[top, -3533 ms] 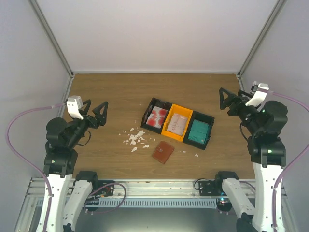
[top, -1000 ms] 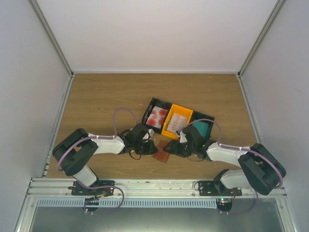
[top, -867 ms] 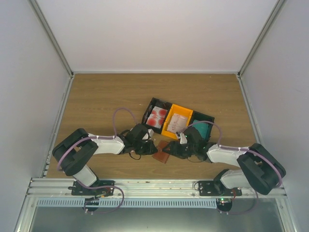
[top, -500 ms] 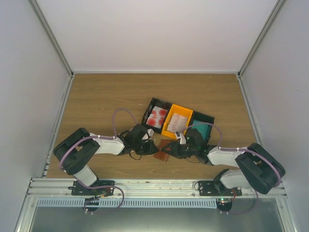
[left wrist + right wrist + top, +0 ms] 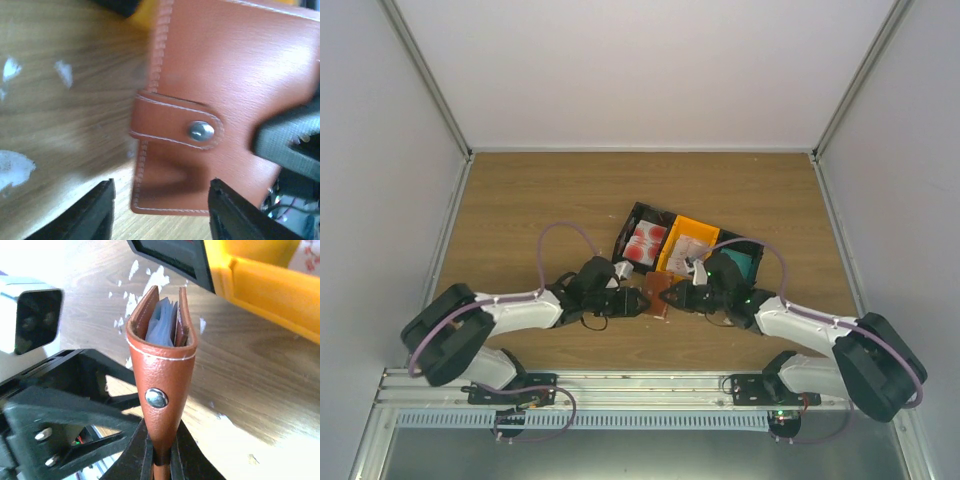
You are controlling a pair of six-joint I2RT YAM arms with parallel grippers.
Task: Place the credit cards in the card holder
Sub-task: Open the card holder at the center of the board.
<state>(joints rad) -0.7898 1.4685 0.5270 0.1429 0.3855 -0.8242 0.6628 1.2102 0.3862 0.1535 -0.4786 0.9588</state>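
The brown leather card holder (image 5: 660, 292) is off the table, closed and standing on edge, its snap (image 5: 156, 397) facing the right wrist camera. My right gripper (image 5: 160, 456) is shut on its lower edge. My left gripper (image 5: 161, 212) is open just left of it, fingers apart either side of the card holder's (image 5: 225, 90) near corner and not pressing on it. The credit cards lie in trays behind: red-blotched white ones (image 5: 646, 243), pinkish-beige ones (image 5: 688, 252), teal ones (image 5: 735, 265).
The row of trays, black (image 5: 630, 228), orange (image 5: 700, 228) and black (image 5: 756, 248), stands just beyond both grippers. White crumbled scraps (image 5: 11, 170) litter the wood to the left of the card holder. Grey walls enclose the table.
My right gripper has shut on the card holder and lifted it onto its edge. My left gripper is open less wide than before, and its arm has moved in toward the card holder.
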